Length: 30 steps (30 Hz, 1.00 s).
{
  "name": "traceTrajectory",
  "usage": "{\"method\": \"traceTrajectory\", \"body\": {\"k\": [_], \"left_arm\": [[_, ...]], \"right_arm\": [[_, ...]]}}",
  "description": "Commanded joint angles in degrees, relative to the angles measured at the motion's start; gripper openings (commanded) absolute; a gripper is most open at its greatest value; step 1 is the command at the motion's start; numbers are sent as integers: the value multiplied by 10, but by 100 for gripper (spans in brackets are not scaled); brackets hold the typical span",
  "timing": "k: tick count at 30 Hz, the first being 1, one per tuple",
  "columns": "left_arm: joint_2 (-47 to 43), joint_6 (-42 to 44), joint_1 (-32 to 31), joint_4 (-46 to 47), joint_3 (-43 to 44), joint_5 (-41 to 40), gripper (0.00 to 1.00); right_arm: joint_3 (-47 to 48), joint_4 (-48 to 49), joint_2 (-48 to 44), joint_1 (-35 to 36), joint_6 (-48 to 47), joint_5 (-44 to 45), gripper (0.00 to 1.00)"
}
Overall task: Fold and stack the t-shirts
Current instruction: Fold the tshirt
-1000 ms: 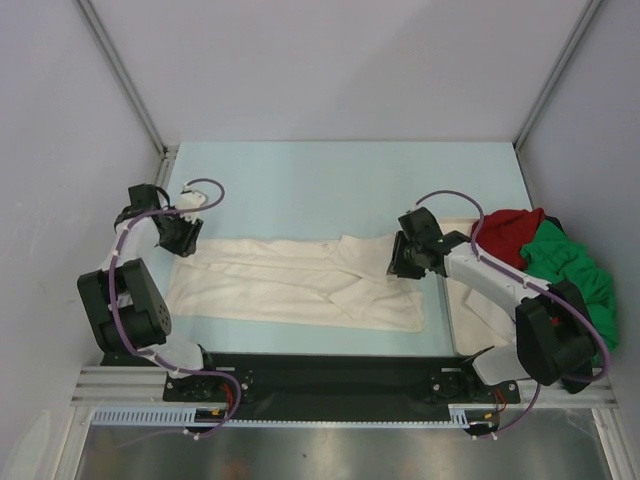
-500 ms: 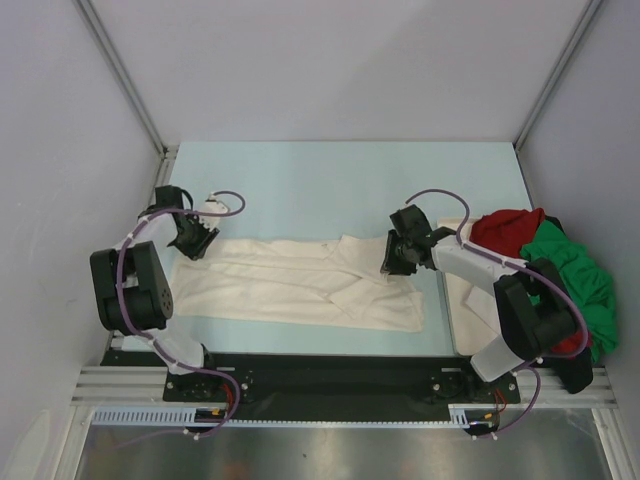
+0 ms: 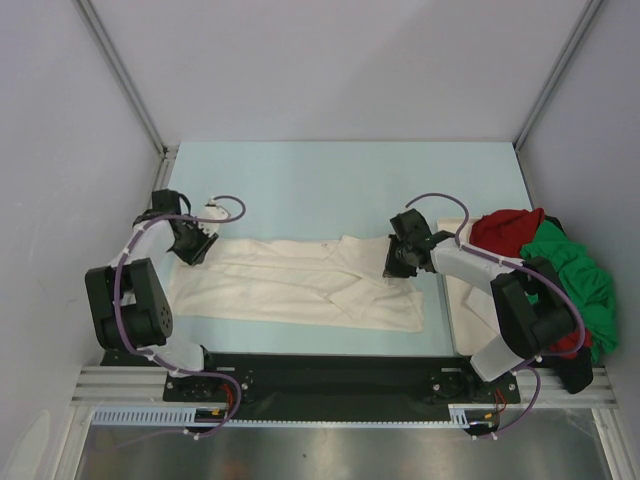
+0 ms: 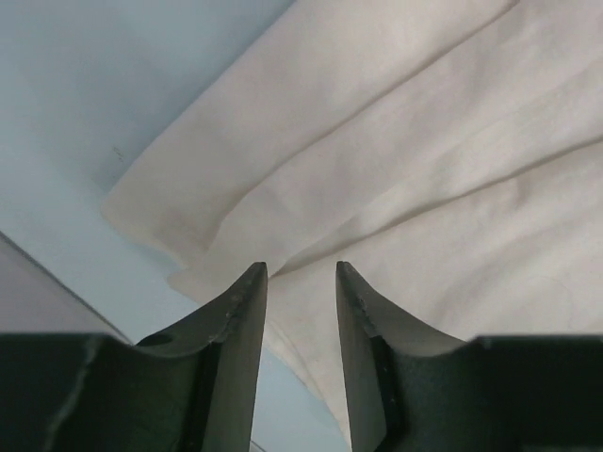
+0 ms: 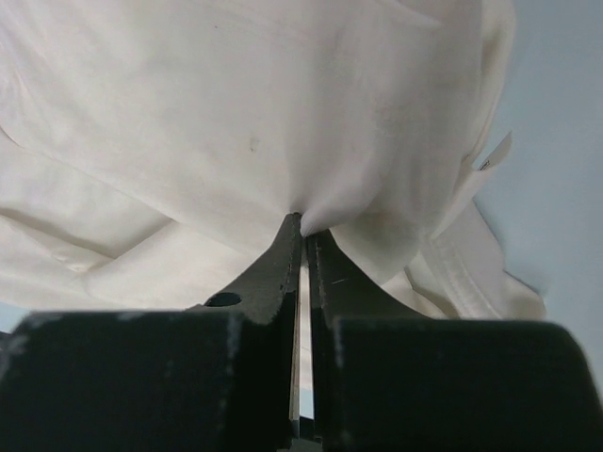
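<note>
Nudged slightly toward the robot's base since half a second ago: left gripper (image 3: 190,243), fingers parted over the shirt's left end, gripping nothing. Mid-frame, cream t-shirt (image 3: 300,285) lying soft and creased, long axis left-to-right, pinched tight by right gripper (image 3: 398,262). At right, crumpled red t-shirt (image 3: 505,228) and green t-shirt (image 3: 570,265). Tag (image 5: 492,158) unreadable.

We record bright, even, diffuse light with faint soft shadows; in both wrist views the near fingers (image 4: 236,358) read dark, slightly blurred.
</note>
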Motion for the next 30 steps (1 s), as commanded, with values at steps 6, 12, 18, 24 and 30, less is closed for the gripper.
{"method": "traceTrajectory", "body": {"k": [6, 12, 18, 24, 30], "left_arm": [[61, -61, -2, -1, 137, -39, 48], [131, -61, -2, -6, 167, -61, 52], [116, -59, -2, -17, 135, -55, 49], [71, -29, -1, -16, 74, -62, 47], [71, -23, 2, -22, 62, -71, 33]], "right_arm": [[-1, 19, -17, 2, -20, 2, 0], [-2, 18, -12, 0, -35, 4, 0], [-8, 22, -15, -4, -39, -4, 0], [-16, 26, -19, -11, -45, -12, 0], [-20, 31, -26, -22, -47, -24, 0]]}}
